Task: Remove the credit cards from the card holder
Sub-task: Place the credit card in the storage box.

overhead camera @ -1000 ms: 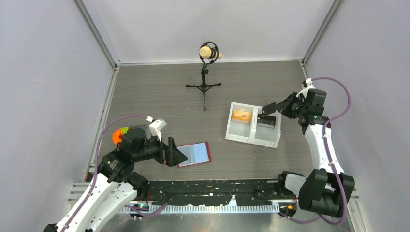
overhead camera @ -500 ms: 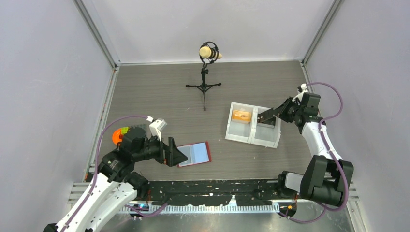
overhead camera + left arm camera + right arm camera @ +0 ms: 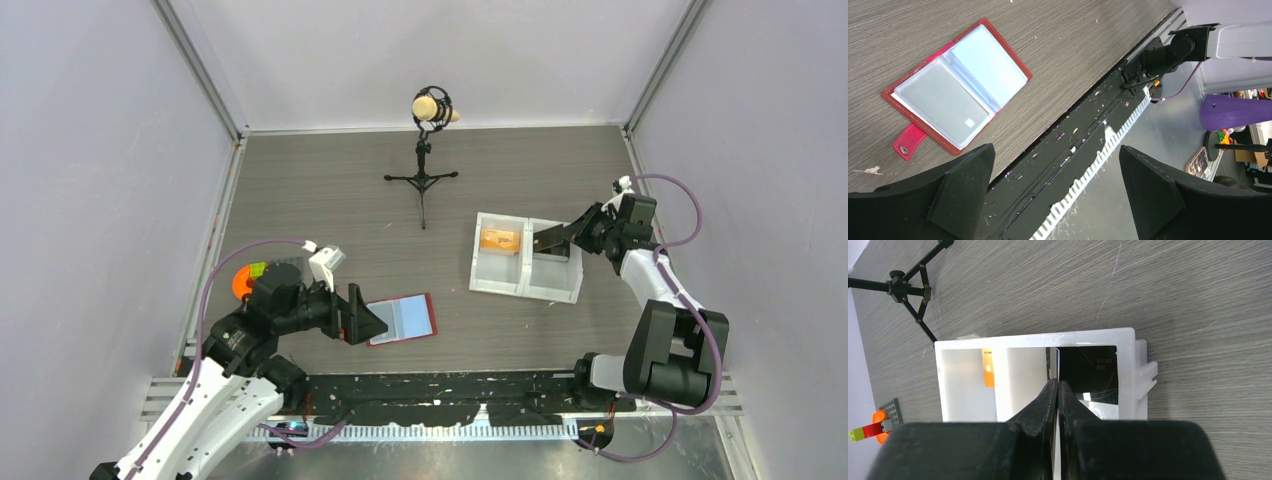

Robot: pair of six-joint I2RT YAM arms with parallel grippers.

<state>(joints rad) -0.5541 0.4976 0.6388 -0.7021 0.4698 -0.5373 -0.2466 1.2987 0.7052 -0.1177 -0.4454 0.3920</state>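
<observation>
Grey wood-grain table (image 3: 330, 200) enclosed by pale lilac walls, seen from above, with two robot arms mounted at its near edge. At the far centre stands a small microphone on a black tripod (image 3: 424, 150). The card holder (image 3: 402, 319), a flat red wallet, lies open on the near left part of the table with its pale blue-grey pockets facing up and a red snap tab sticking out of one side. Whether any card sits inside those pockets cannot be told. The left gripper (image 3: 368, 322) sits just left of the holder, its jaws spread wide and holding nothing. Behind the left arm, near the table's left edge, is a small cluster of toy bricks (image 3: 245, 278) in orange, green and grey. Right of centre sits a white two-compartment tray (image 3: 521, 293). Its left compartment holds an orange rectangular item (image 3: 499, 239). Its right compartment holds a small black box. The right gripper (image 3: 1057, 382) reaches over the tray from the right with its jaws pressed together and a thin dark card held between them. Its tips are above the right compartment. Whether they touch the tray cannot be told.
</observation>
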